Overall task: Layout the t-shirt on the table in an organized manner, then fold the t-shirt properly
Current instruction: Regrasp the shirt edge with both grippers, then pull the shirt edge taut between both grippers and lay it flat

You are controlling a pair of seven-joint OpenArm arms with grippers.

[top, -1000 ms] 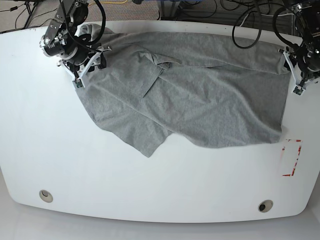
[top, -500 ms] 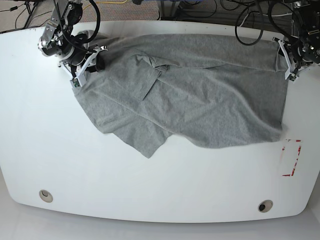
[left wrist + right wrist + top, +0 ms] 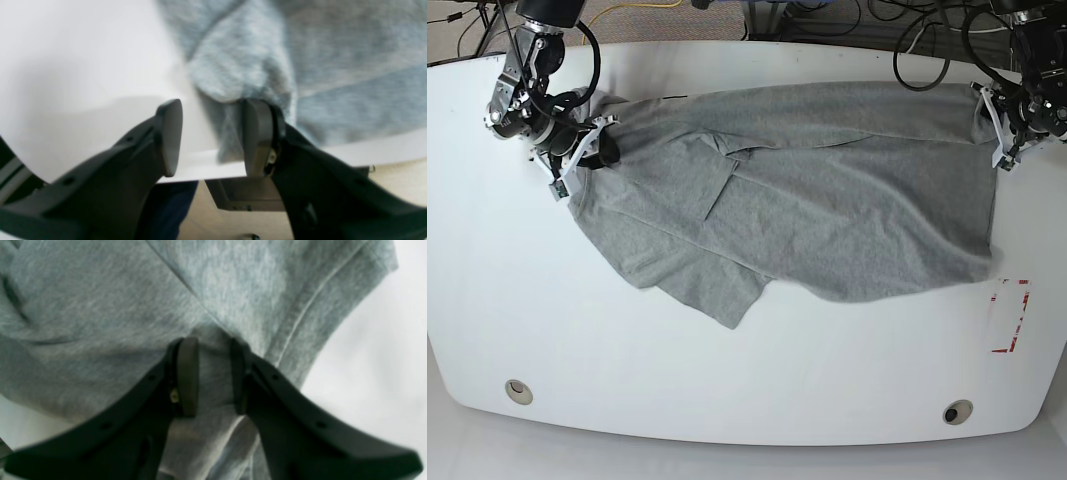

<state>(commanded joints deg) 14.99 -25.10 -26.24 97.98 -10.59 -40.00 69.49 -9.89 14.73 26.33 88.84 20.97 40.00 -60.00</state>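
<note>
Spreading the shirt, not yet folding

Right gripper (image 3: 210,373) pinches a fold of the shirt (image 3: 807,190) between its fingers. Left gripper (image 3: 208,136) stands open, cloth bunched at one finger by the table (image 3: 727,400) edge. The right one has moved farther out than a second ago; smoothing comes next, I'd say

Two black arms with silver joint housings, white brackets and looping black cables. Left hand (image 3: 210,136): black curved fingers (image 3: 170,133), grey flat pads. Right hand (image 3: 210,375): matching black fingers with small recessed screw holes.
</note>
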